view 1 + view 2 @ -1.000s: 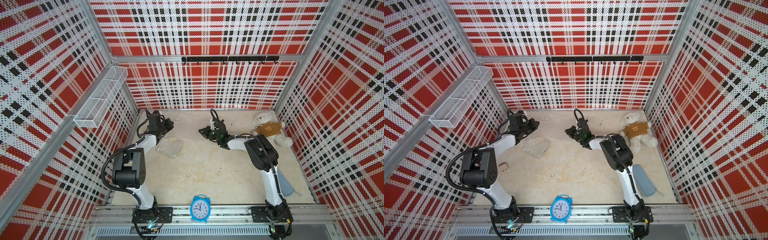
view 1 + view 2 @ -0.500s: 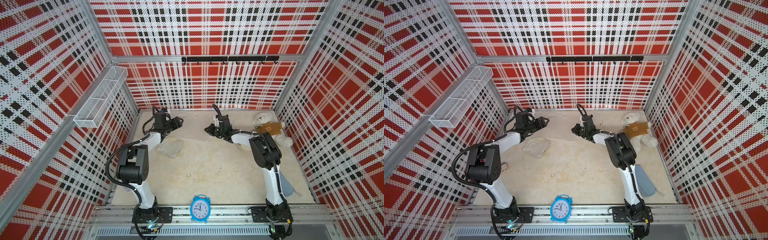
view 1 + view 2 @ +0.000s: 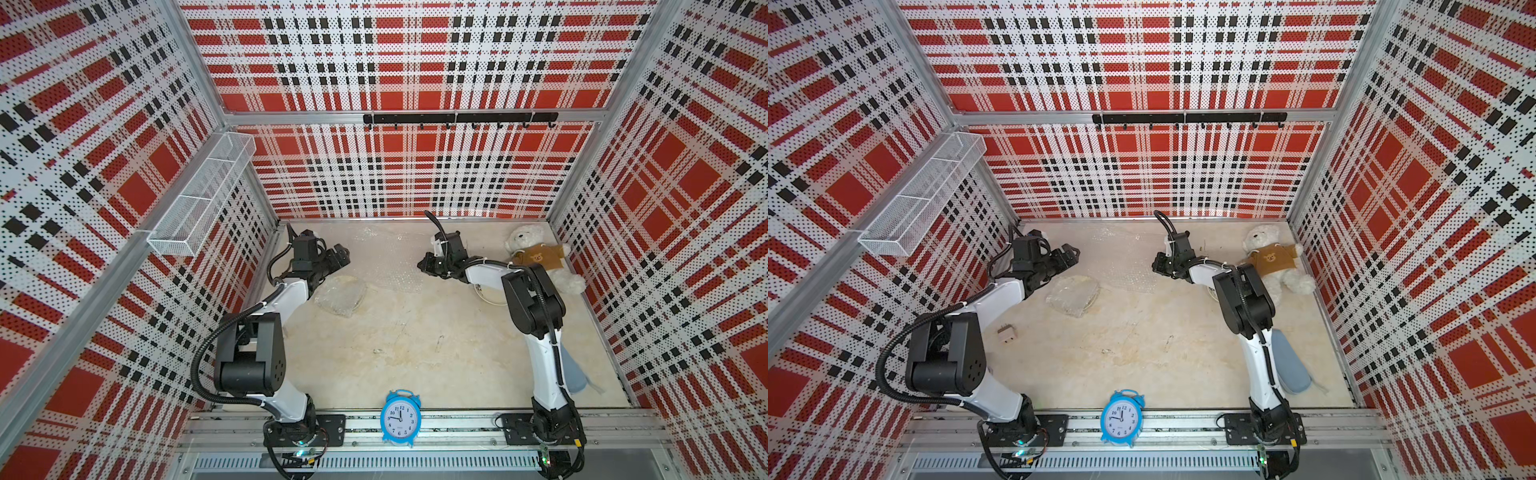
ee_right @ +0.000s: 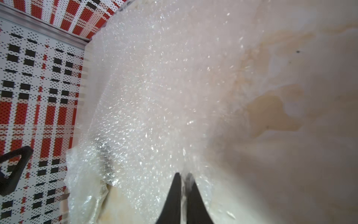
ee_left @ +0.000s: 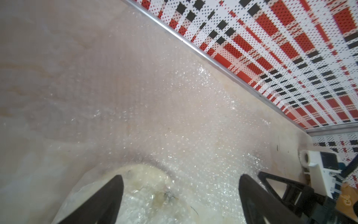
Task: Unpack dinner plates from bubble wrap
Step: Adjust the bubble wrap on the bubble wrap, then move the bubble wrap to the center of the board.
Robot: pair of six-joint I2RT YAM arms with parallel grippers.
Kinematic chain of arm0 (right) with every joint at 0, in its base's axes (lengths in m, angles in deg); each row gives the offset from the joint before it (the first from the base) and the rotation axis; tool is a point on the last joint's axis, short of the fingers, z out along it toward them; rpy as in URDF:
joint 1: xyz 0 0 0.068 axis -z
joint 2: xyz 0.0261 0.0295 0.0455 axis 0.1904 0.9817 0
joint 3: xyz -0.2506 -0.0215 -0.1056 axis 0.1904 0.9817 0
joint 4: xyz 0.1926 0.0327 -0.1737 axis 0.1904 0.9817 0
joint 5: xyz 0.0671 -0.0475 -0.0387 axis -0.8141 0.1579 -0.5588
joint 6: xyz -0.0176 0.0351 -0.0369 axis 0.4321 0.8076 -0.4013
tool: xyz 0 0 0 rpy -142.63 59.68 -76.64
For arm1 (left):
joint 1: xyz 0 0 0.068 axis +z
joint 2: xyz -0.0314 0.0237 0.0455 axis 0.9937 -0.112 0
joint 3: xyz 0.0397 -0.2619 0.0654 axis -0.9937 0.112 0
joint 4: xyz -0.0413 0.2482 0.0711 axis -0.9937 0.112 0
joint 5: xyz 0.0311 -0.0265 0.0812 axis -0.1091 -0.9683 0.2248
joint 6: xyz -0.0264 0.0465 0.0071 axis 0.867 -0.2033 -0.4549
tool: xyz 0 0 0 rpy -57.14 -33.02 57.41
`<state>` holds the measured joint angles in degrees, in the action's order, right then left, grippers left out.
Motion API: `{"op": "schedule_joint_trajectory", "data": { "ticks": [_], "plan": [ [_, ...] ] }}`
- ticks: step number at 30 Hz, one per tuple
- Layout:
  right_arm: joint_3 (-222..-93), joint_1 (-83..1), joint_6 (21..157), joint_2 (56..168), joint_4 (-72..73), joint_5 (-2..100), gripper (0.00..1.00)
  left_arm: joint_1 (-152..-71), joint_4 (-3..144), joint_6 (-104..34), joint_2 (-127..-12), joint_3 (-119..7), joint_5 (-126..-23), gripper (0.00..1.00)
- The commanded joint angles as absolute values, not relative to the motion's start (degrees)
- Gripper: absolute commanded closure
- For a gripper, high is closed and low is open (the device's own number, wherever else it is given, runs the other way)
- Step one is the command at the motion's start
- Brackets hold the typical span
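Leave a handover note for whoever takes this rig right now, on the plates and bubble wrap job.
Left gripper: open, empty, over the wrapped plate.
Right gripper: nearly shut, edge of the flat bubble wrap sheet between its tips.
Done: one cream plate lies bare, partly under the right arm.
To do: release the sheet, unwrap the wrapped plate. No third plate in view.

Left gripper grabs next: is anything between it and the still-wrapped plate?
Nothing visible. The open left gripper hangs close above the wrapped plate; the loose bubble wrap sheet lies off to its side, toward the right gripper.
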<state>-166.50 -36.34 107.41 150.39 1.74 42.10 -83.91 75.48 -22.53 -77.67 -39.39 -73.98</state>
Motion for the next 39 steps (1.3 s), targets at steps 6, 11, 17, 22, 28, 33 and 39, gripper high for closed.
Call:
{"op": "schedule_joint_trajectory", "data": {
  "ticks": [6, 11, 17, 22, 28, 33, 39],
  "plan": [
    [-164.6, -36.1, 102.9, 147.7, 3.7, 45.8, 0.51, -82.7, 76.9, -21.8, -75.9, -37.5, -70.2, 0.04],
    [-163.6, -36.2, 100.4, 143.1, 6.8, 48.9, 0.43, -82.1, 80.0, -21.0, -71.9, -36.4, -65.9, 0.02],
    [-160.8, -36.4, 99.9, 136.1, 11.6, 51.6, 0.28, -81.6, 89.3, -17.7, -66.0, -35.1, -63.2, 0.01],
    [-158.3, -39.1, 99.7, 132.3, 13.7, 50.7, 0.21, -80.9, 91.9, -14.4, -63.3, -30.9, -66.9, 0.01],
    [-160.4, -45.3, 100.5, 133.7, 15.0, 47.3, 0.16, -78.6, 90.6, -5.4, -63.7, -26.2, -70.3, 0.01],
    [-161.5, -49.4, 104.4, 136.6, 11.5, 44.1, 0.15, -75.4, 81.4, -2.4, -64.1, -21.8, -75.8, 0.01],
    [-165.1, -53.0, 107.2, 141.9, 8.6, 42.5, 0.15, -74.2, 69.4, 3.9, -64.0, -13.8, -81.5, 0.08]
  ]
}}
